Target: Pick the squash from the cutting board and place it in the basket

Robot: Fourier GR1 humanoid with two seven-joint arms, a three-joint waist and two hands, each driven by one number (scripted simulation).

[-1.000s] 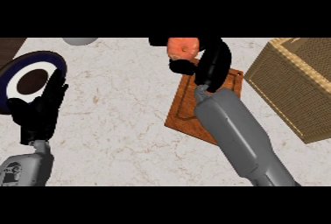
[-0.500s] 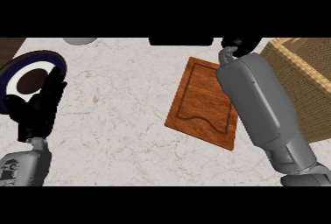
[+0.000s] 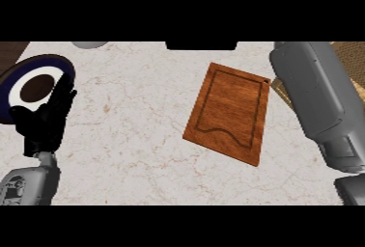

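Note:
The wooden cutting board (image 3: 230, 112) lies bare on the marble counter, right of centre. No squash shows anywhere. My right forearm (image 3: 321, 101) rises along the right edge and runs out past the top of the view, so the right hand is out of sight. Behind that forearm only slivers of the woven basket (image 3: 354, 54) show at the right edge. My left hand (image 3: 46, 120) rests open at the left, fingers up, over the edge of a plate.
A dark blue plate (image 3: 35, 87) with a white ring and brown centre sits at the far left. A grey round object (image 3: 89, 44) peeks in at the top left, and a black object (image 3: 201, 45) at the top centre.
The right arm has lifted the squash off the board and swung up and right toward the basket; hand and squash have left the view. The left hand has stayed put.

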